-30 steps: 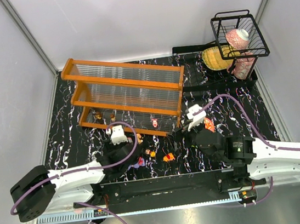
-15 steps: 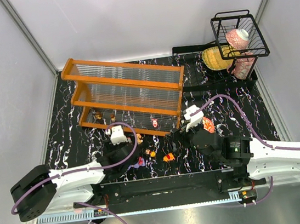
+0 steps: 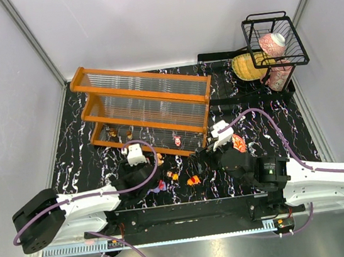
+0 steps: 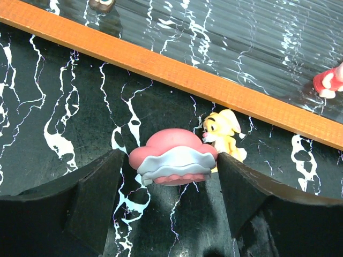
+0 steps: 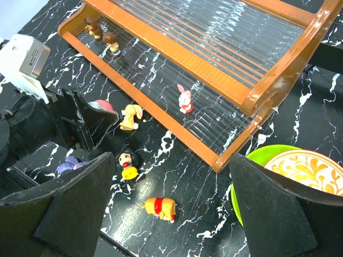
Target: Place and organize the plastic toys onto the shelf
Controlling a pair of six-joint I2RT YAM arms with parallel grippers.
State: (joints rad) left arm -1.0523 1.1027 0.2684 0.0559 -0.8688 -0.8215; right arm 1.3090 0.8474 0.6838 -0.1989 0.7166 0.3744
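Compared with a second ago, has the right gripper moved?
Hardly. The right gripper has stayed almost in place, along the front of the shelf.

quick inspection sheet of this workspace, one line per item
surface: black marbled table
job's things: orange shelf; pink rabbit and two brown figures on its lower tier; pink toy, yellow toy, orange toy loose on the table
clutter: green plate, wire basket
grippers: left gripper straddles the pink toy, contact unclear; right gripper open, empty
cables: purple cables looped behind each gripper
surroundings: grey walls
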